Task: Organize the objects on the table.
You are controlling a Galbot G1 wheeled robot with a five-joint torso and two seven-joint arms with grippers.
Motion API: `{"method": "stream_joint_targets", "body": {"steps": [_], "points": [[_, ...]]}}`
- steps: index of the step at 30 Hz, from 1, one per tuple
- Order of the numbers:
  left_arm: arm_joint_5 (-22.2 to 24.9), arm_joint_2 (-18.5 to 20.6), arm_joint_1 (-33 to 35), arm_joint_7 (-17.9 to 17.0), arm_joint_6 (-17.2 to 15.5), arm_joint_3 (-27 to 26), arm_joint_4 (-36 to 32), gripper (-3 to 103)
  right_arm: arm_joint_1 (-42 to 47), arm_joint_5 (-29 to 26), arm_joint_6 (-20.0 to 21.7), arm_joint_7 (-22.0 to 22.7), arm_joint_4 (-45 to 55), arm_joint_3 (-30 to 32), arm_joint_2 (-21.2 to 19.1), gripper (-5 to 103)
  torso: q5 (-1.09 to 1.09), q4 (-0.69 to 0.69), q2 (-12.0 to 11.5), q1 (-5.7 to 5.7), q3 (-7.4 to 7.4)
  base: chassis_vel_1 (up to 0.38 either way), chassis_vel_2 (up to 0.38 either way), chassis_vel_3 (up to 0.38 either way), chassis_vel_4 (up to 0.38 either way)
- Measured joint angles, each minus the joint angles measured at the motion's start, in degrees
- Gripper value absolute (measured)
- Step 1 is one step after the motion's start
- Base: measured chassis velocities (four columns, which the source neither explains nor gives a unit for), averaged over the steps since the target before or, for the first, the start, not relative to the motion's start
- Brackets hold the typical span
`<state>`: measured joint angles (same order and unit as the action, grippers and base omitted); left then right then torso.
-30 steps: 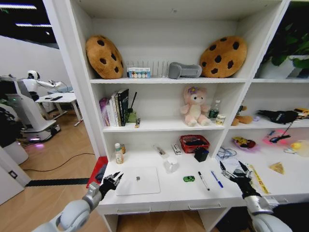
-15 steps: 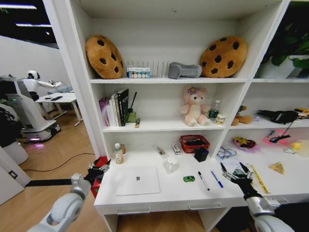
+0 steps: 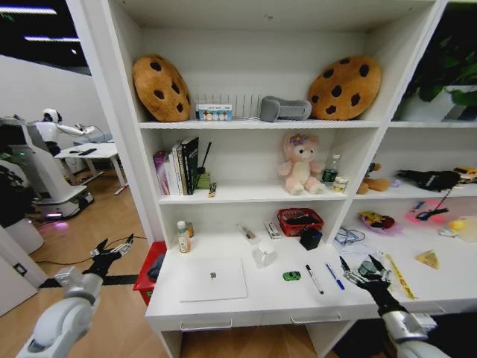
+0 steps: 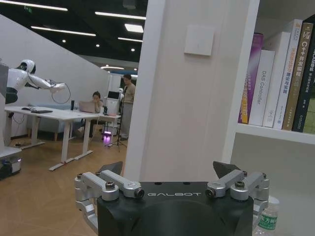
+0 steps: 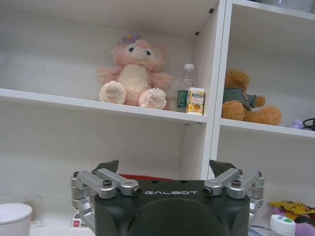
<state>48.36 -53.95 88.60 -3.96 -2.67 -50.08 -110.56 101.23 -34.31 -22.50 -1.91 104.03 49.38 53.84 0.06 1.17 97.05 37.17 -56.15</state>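
The white table (image 3: 223,302) has not been tidied yet. Nothing is picked up. This looks like a job already under way, with the left claw now drawn back from the red bin.

In the head view, the silver laptop (image 3: 213,279) lies shut on the table at about 7 o'clock from the middle of the table top. The little green toy car (image 3: 291,276) sits just to the 3 o'clock side of the laptop. Next come the black pen (image 3: 314,279) and the blue pen (image 3: 335,277), side by side but not touching.

The right claw (image 3: 364,273) hangs over the table at the 3 o'clock end, near the blue pen. Its fingers are spread wide and it holds nothing. The right wrist view shows the same wide gap, with the pink plush toy (image 5: 133,73) on the shelf far behind it.

The left claw (image 3: 112,250) is off the table, out at 9 o'clock over the wood floor. It is wide open too, and empty.

I think the blue pen is the easiest next pick, as the right claw is closest to it. The claw would need to come down low and line up across the thin pen, then pinch it gently so it does not roll away.
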Motion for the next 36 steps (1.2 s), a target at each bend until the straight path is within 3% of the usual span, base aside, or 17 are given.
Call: {"method": "stream_joint_targets", "body": {"steps": [4, 9, 22, 28, 36], "points": [[-1.08, -2.95, 1.71, 0.99, 2.77, -1.02, 0.2, 100, 0.64, -0.12, -1.04, -0.67, 0.37, 0.02, 0.24, 100, -0.02, -0.01, 0.0, 0.0, 0.0, 0.0, 0.0, 0.0, 0.0], [-0.51, -3.62, 2.87, 1.05, 4.11, -2.48, 0.54, 100, 1.06, -0.65, -2.3, -1.51, 0.85, -0.02, 0.79, 100, -0.01, -0.01, 0.0, 0.0, 0.0, 0.0, 0.0, 0.0, 0.0], [1.4, -2.34, 3.56, 0.96, 4.28, -3.4, 1.31, 100, 1.3, 0.57, -2.08, -1.61, 1.16, -0.5, 1.71, 100, 0.0, 0.0, 0.0, 0.0, 0.0, 0.0, 0.0, 0.0, 0.0], [-0.01, -3.16, 1.34, 0.74, 3.87, -0.44, 1.48, 100, 0.0, 3.77, -0.82, -1.79, -1.15, -5.02, 3.62, 100, 0.0, -0.01, 0.0, 0.0, 0.0, 0.0, 0.0, 0.0, 0.0], [-0.65, -2.7, 0.2, 0.7, 3.6, 1.04, 1.94, 100, -2.31, 4.04, 0.71, -1.78, -4.19, -8.13, 3.72, 100, -0.01, 0.0, 0.0, 0.0, 0.0, 0.0, 0.0, 0.0, 0.0]]}}
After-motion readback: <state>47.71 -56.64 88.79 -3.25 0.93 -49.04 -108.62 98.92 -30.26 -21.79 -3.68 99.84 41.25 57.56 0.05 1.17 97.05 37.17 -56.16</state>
